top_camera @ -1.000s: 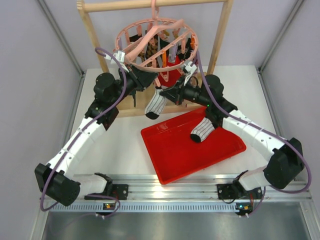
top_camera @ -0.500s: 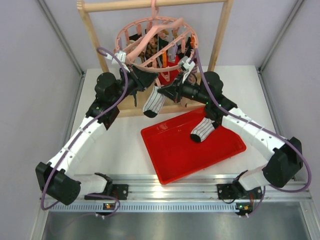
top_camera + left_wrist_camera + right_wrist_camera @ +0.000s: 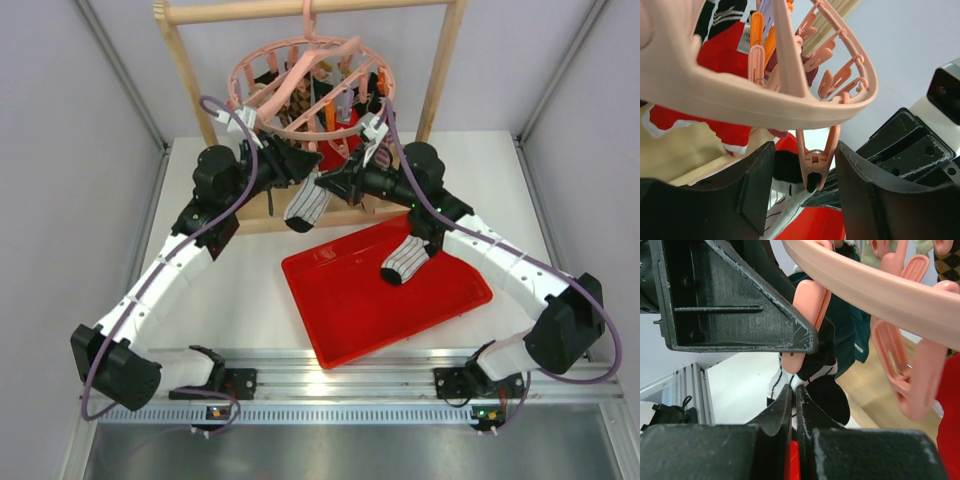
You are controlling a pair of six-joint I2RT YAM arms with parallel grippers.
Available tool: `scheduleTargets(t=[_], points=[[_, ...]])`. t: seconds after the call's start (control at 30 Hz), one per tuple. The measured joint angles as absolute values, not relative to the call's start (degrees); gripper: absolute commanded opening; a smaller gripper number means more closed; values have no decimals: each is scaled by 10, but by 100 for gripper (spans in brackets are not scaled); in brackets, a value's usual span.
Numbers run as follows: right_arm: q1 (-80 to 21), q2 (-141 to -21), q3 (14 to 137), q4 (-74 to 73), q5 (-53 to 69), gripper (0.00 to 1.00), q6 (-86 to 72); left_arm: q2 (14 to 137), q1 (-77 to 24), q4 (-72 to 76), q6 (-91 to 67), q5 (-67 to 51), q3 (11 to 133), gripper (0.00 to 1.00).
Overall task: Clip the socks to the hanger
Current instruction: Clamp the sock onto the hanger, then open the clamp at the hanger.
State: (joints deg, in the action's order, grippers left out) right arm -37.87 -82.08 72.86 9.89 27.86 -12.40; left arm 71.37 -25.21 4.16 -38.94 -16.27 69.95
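One high overview, two close wrist views meeting under the hanger [image 3: 285, 90].
The top camera looks down from above the near edge of the table [image 3: 250, 300] toward the far edge. The left wrist camera sits close, tilted up at the hanger; the right wrist camera faces it from the opposite side. Both wrist views share one peg [image 3: 815, 157], and all three share the hanging sock [image 3: 308, 205].

Two socks [image 3: 310, 204], one hanger [image 3: 285, 86], one tray [image 3: 350, 312]

The table [image 3: 240, 290] carries a red tray [image 3: 350, 310] and wooden rack [image 3: 442, 80].
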Motion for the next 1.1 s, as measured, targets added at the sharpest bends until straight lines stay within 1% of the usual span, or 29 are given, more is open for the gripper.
scheduleTargets(t=[0.2, 0.27, 0.37, 0.4, 0.53, 0.6, 0.67, 0.7, 0.73, 0.87, 1.1], points=[[-379, -821, 729, 99, 277, 0, -120, 707, -251, 21, -390, -163, 700, 64], [-379, -821, 729, 98, 276, 0, -119, 700, -251, 18, -389, -162, 700, 69], [-379, -821, 729, 98, 275, 9, -116, 686, -248, 16, -388, -159, 699, 70], [-379, -821, 728, 98, 274, 19, -116, 680, -247, 15, -386, -157, 699, 71], [-379, -818, 723, 98, 270, 36, -112, 659, -241, 7, -375, -146, 698, 68], [-379, -812, 712, 96, 269, 48, -110, 652, -235, 1, -370, -139, 698, 67], [-379, -801, 698, 93, 267, 51, -106, 650, -227, -1, -367, -135, 698, 67], [-379, -794, 690, 91, 267, 55, -104, 650, -222, -1, -366, -132, 698, 66], [-379, -784, 681, 86, 266, 57, -101, 650, -219, -2, -365, -130, 698, 66], [-377, -739, 653, 70, 259, 58, -86, 653, -207, -2, -362, -124, 698, 66], [-345, -670, 622, 82, 251, 55, -77, 662, -199, -2, -362, -124, 698, 66]])
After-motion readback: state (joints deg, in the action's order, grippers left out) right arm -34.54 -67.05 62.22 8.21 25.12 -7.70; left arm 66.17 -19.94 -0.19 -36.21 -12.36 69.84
